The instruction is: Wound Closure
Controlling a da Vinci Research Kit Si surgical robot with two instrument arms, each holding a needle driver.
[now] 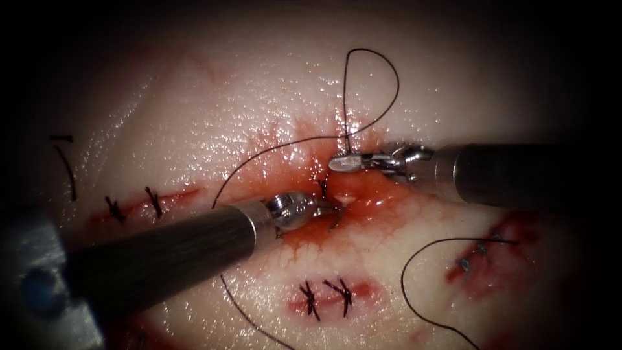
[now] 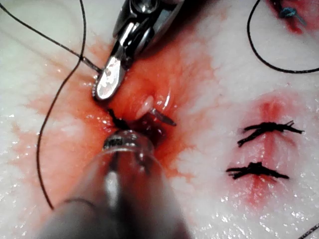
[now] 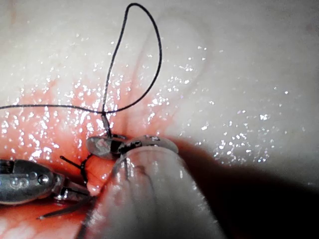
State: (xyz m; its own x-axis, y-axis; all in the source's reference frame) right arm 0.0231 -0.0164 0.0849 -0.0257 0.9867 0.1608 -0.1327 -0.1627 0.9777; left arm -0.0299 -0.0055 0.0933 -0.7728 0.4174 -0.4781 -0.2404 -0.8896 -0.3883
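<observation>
Centrally, 2 tools, left fingers (image 1: 330,210) at the cut's edge, right fingers (image 1: 346,162) gripping 1 needle near its thread (image 1: 372,84) end.

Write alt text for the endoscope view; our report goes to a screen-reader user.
The left tool has its tips at the edge of the cut in the tissue. The right tool holds the curved needle near its thread end; the thread loops above it. Red fluid surrounds the cut, with finished stitches nearby.

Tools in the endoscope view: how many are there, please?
2. The left tool, left of the cut, has its tips at the cut's edge. The right tool, right of it, grips the needle near its thread end.
</observation>
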